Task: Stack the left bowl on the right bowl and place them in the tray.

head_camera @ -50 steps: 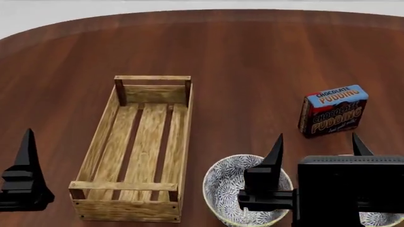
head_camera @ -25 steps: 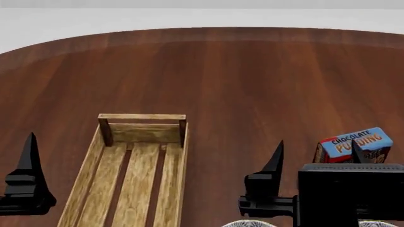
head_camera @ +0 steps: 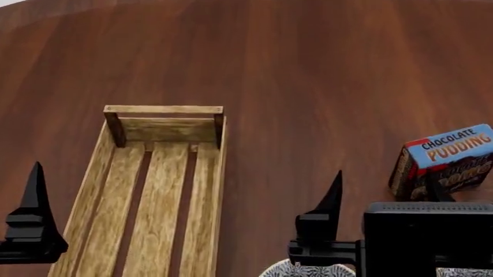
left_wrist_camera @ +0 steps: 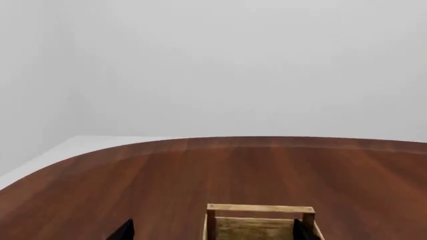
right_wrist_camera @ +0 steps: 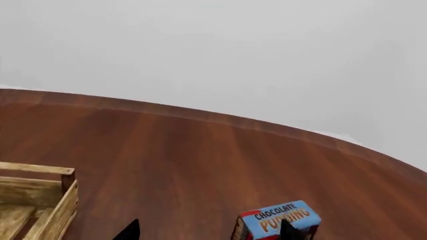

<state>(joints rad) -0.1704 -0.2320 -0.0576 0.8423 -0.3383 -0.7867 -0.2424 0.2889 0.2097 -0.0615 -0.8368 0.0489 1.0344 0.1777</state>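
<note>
The tray (head_camera: 206, 190), a long light wooden crate, lies at the left centre of the head view and is empty. Its far end shows in the left wrist view (left_wrist_camera: 260, 209), and a corner shows in the right wrist view (right_wrist_camera: 63, 200). Only the patterned rims of the left bowl (head_camera: 308, 270) and the right bowl (head_camera: 465, 272) show, at the bottom edge. My right gripper (head_camera: 385, 190) is open and empty above the bowls, and its dark tips stand wide apart in the right wrist view (right_wrist_camera: 209, 231). My left gripper (left_wrist_camera: 212, 231) is open and empty, with one of its fingers (head_camera: 34, 196) left of the tray.
A blue chocolate pudding box (head_camera: 447, 157) stands on the brown wooden table (head_camera: 308, 75) at the right, beyond my right gripper. It also shows in the right wrist view (right_wrist_camera: 277, 219). The table's curved far edge (right_wrist_camera: 220, 119) meets a plain grey background.
The head view has swung: the bowls, partly hidden behind my right gripper one second ago, now sit at the bottom edge. The tray and pudding box shifted in the frame. Both grippers keep their places, still open.
</note>
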